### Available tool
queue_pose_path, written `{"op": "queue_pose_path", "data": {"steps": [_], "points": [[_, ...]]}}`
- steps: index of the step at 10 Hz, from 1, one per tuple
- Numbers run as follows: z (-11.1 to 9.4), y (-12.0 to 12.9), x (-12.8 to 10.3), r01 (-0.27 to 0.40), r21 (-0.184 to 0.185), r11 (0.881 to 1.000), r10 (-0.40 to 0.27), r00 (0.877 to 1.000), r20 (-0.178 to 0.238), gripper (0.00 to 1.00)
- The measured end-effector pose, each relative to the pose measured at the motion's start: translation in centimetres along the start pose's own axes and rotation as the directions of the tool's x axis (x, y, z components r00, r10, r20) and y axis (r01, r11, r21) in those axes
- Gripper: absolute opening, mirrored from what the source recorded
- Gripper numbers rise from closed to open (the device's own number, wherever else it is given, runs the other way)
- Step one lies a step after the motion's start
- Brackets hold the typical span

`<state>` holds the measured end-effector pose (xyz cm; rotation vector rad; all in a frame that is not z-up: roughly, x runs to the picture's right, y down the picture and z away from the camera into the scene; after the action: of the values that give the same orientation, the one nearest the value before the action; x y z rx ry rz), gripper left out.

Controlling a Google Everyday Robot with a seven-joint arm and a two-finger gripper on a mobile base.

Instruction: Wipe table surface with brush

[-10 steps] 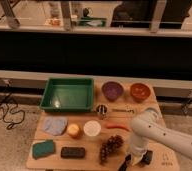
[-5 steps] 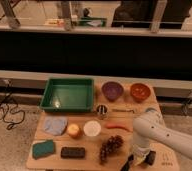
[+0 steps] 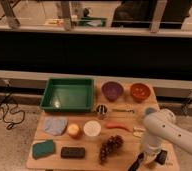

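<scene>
Gripping what looks like the right end of the brush [image 3: 136, 162], the claw [image 3: 151, 159] is sitting closed, low over the front right corner of the desk [image 3: 131, 144], with the brush lying slanted on the wood. Doing this step well is probably calling for keeping the brush pressed flat and sweeping in short, even strokes across bare wood. Grapes [image 3: 110, 146] are lying just beside the brush, crowding any leftward stroke, with a block [image 3: 73, 152] and sponge [image 3: 43, 148] waiting farther along.
</scene>
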<state>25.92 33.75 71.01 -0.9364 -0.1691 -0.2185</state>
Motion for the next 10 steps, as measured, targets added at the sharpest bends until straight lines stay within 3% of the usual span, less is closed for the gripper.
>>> {"op": "queue_pose_path", "data": {"steps": [3, 7, 10], "points": [[0.5, -1.5, -0.4, 0.015, -0.005, 1.0, -0.015, 1.0, -0.011, 0.08], [0.4, -3.4, -6.3, 0.102, 0.004, 0.995, -0.102, 0.994, -0.025, 0.08], [-0.2, -1.5, -8.1, 0.139, 0.013, 0.99, -0.138, 0.99, -0.032, 0.08]]}}
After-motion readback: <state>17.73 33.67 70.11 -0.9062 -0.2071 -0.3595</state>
